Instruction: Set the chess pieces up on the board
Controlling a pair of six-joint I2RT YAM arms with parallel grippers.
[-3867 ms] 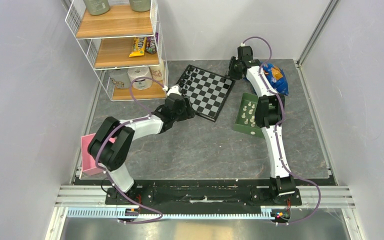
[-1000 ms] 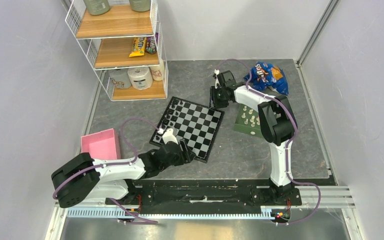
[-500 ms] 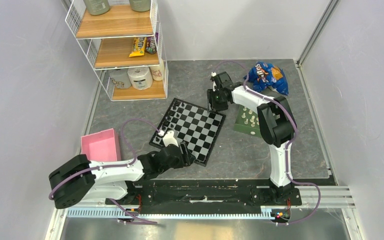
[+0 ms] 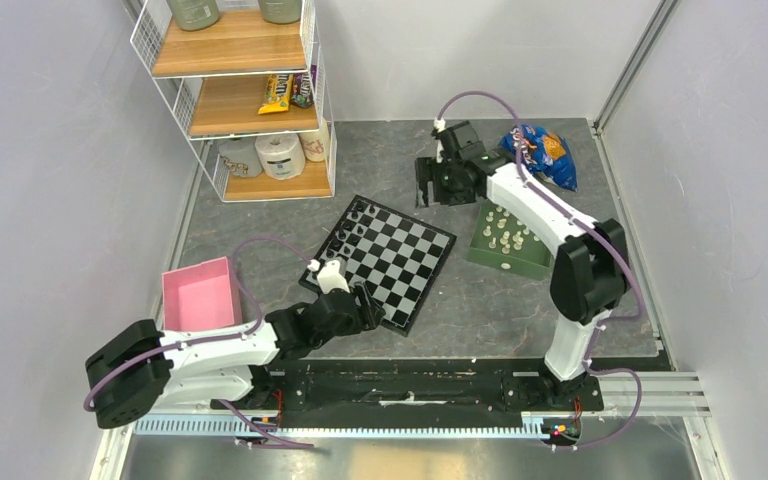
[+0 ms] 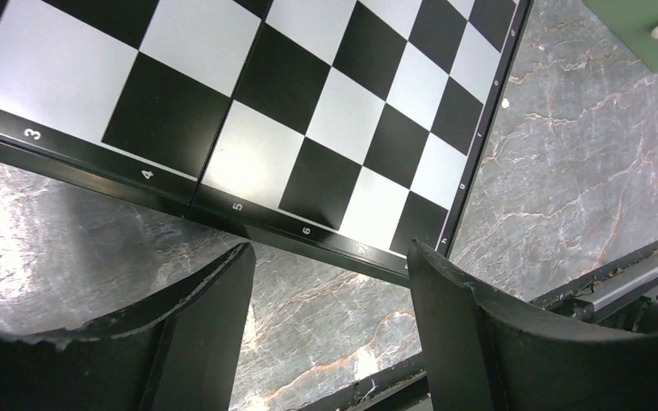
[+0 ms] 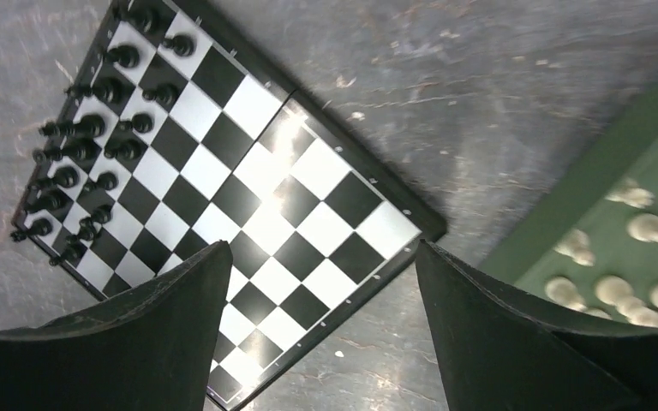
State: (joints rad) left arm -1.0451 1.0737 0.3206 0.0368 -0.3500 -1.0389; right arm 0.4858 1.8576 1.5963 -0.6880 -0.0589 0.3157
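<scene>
- The left arm (image 4: 210,345) lies low along the near edge of the table (image 4: 460,310) and reaches toward the middle
- The left claw (image 4: 368,303) points at the near corner of the board (image 4: 392,260); its fingers (image 5: 214,291) are spread apart with nothing between them, tips just short of the black border
- The right arm (image 4: 535,205) bends up at the elbow and reaches over the green tray (image 4: 520,264) toward the far middle of the table
- The right claw (image 4: 428,185) hangs near the board's far right edge, spread wide, holding nothing
- The white chess pieces (image 4: 505,232) sit in the green tray, just right of the board
- The black pieces (image 4: 345,235) stand along the board's left side
- White numbers 3, 4, 5, 6 (image 5: 188,190) run along the border; the letters on the next edge are too small to read
</scene>
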